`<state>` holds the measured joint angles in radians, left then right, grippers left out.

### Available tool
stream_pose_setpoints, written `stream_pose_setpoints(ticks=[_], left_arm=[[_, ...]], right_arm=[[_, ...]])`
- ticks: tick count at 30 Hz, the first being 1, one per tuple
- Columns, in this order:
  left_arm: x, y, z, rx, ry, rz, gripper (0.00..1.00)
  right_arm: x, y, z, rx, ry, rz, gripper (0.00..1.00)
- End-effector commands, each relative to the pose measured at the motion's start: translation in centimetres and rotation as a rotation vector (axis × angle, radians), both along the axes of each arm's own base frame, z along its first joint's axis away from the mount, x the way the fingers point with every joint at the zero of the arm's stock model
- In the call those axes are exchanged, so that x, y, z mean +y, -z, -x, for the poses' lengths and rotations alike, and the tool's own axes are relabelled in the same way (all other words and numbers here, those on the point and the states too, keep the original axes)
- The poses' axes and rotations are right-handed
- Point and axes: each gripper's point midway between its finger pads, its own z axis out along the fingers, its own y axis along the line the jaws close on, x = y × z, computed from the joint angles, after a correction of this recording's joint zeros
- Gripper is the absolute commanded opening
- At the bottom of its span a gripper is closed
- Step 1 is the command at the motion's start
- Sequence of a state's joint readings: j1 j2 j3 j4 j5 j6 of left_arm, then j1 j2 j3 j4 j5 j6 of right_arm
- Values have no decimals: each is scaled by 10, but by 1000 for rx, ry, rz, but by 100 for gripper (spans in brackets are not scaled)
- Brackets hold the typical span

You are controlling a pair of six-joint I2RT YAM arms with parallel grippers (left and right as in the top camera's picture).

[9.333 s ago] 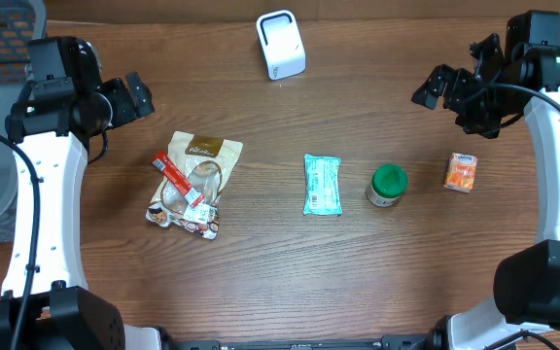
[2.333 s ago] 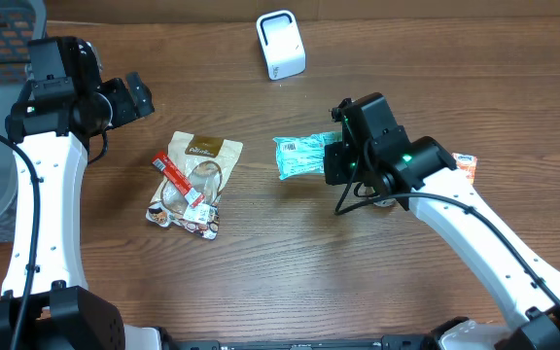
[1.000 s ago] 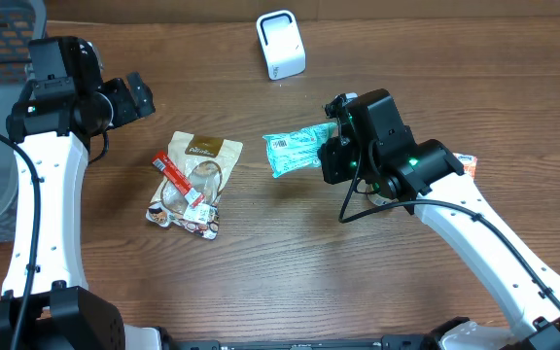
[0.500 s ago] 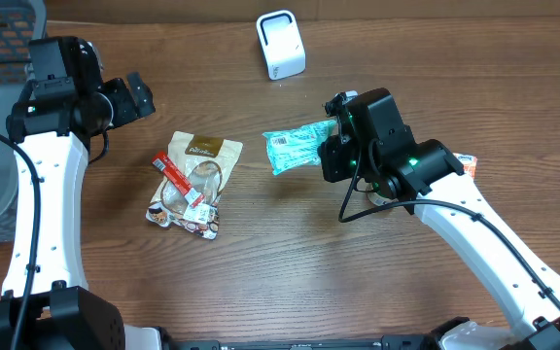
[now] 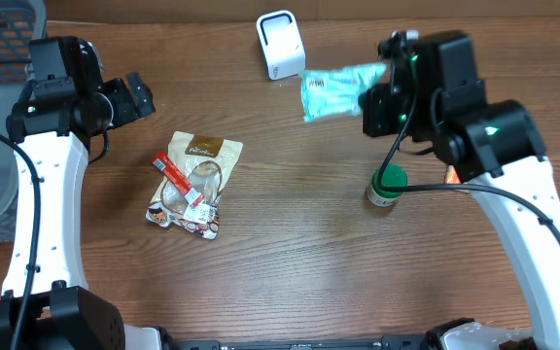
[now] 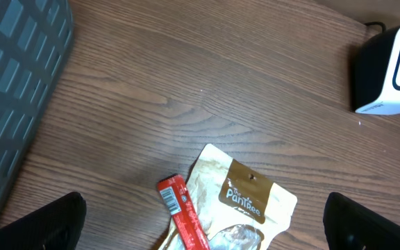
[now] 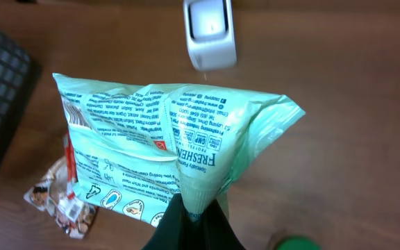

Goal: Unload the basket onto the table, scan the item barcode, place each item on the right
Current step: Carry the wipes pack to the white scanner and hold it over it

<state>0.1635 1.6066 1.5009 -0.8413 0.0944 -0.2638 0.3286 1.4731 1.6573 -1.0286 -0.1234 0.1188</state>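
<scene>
Overhead view: teal packet (image 5: 333,89) is pinched by the right gripper (image 5: 369,87), aloft just right of the white scanner (image 5: 280,44); scanning seems not yet done. The left gripper (image 5: 140,94) is spread wide, empty.

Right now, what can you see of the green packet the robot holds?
The mint-green packet is crinkly plastic film printed with small text and pictures. Only the shut right gripper touches it, pinching one end seam and holding it in the air. From overhead it is just right of the white scanner.
</scene>
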Motion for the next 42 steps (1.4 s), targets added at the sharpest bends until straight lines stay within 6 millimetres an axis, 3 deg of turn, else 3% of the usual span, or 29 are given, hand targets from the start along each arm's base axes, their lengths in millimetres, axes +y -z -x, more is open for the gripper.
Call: stream_pose_setpoints(ticks=[1,8,17,26,31,42], left_arm=[[-4,-14,-4,-36,3,8,100],[-4,-14,-4,-36,3,8,100],[-4,-14,-4,-36,3,8,100],[-4,-14,-4,-36,3,8,100],[-4,-14,-4,-36,3,8,100],[-4,-14,-4,-36,3,8,100]], right_arm=[[-4,-18,-20,-115,-25,83,3],[-1,-12,-80,-280,-21,248,4],[6,26,-167,-470,12,563,4],[36,53,-233,-736,79,910,4],[54,73,-248,-853,81,1048,4],[82,119,-250,-954,56,1234,4]])
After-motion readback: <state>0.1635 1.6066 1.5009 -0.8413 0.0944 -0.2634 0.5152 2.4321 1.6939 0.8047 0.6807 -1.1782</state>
